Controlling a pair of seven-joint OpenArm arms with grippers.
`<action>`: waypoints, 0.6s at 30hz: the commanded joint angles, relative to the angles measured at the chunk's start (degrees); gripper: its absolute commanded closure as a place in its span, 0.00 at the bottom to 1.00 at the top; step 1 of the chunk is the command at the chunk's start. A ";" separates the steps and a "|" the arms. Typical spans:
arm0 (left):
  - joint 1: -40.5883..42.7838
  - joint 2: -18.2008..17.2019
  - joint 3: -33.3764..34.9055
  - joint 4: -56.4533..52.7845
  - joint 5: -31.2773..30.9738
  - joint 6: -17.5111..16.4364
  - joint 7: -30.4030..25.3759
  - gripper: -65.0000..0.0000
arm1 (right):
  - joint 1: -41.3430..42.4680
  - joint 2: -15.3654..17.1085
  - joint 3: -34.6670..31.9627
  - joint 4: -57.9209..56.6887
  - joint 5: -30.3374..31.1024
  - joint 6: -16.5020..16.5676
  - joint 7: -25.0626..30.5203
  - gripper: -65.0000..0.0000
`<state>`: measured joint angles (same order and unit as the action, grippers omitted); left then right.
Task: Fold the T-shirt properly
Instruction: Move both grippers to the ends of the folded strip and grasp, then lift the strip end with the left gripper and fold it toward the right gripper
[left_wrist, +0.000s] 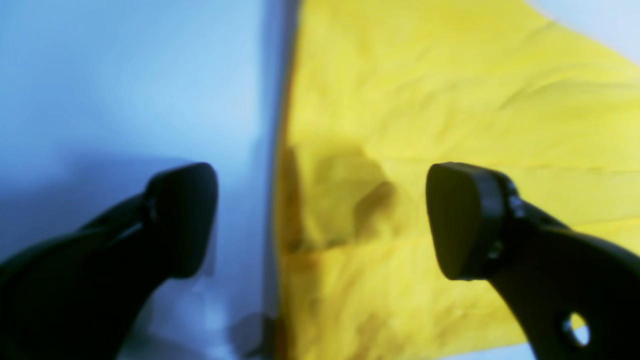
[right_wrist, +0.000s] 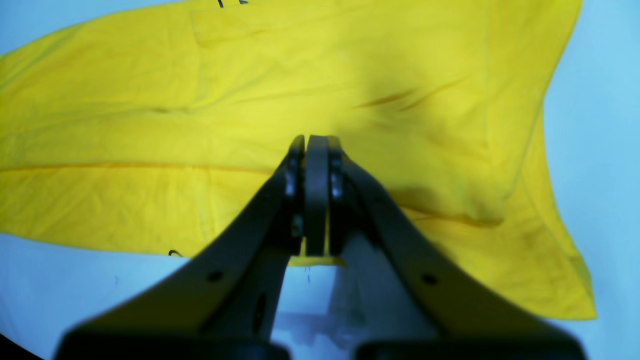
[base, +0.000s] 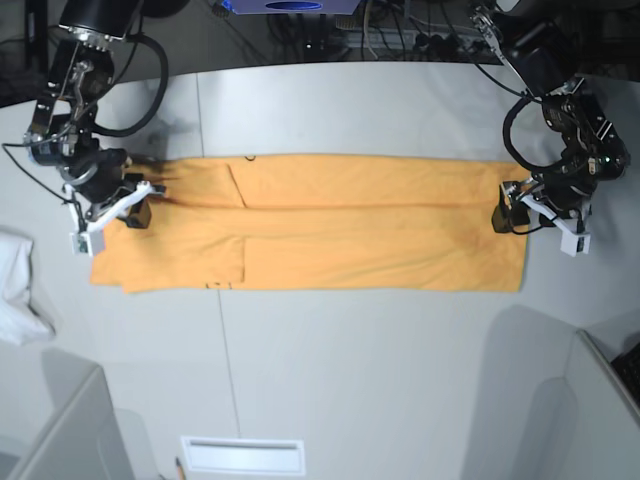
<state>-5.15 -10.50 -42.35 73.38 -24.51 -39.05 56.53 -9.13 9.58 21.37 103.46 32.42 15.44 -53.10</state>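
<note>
The T-shirt is light orange and lies flat on the grey table, folded into a long strip from left to right. My left gripper is open and low at the strip's right end. One finger is over bare table and the other is over the T-shirt, so the jaws straddle its edge. My right gripper is shut, with its tips over the T-shirt at the strip's left end. I cannot tell whether any cloth is pinched. Thin black marks show at the cloth's near edge.
A small white cloth lies at the table's left edge. Grey panels stand at the front left and front right corners. A white slot sits at the front edge. Cables and equipment run along the back.
</note>
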 joint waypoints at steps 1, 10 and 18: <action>-0.35 -0.27 0.02 -0.90 0.82 0.15 1.80 0.13 | 0.73 0.66 0.22 1.11 0.67 -0.01 1.28 1.00; -0.52 -0.27 -0.25 -7.06 0.56 0.15 1.80 0.84 | 0.64 0.66 0.83 1.11 0.67 -0.01 1.28 1.00; -1.40 -0.79 -0.42 -8.46 0.91 1.64 -0.66 1.00 | -0.24 0.57 0.83 0.85 0.76 -0.01 1.28 1.00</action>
<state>-6.76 -10.72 -42.92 64.90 -27.68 -39.03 53.25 -9.63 9.58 21.91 103.39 32.58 15.44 -52.90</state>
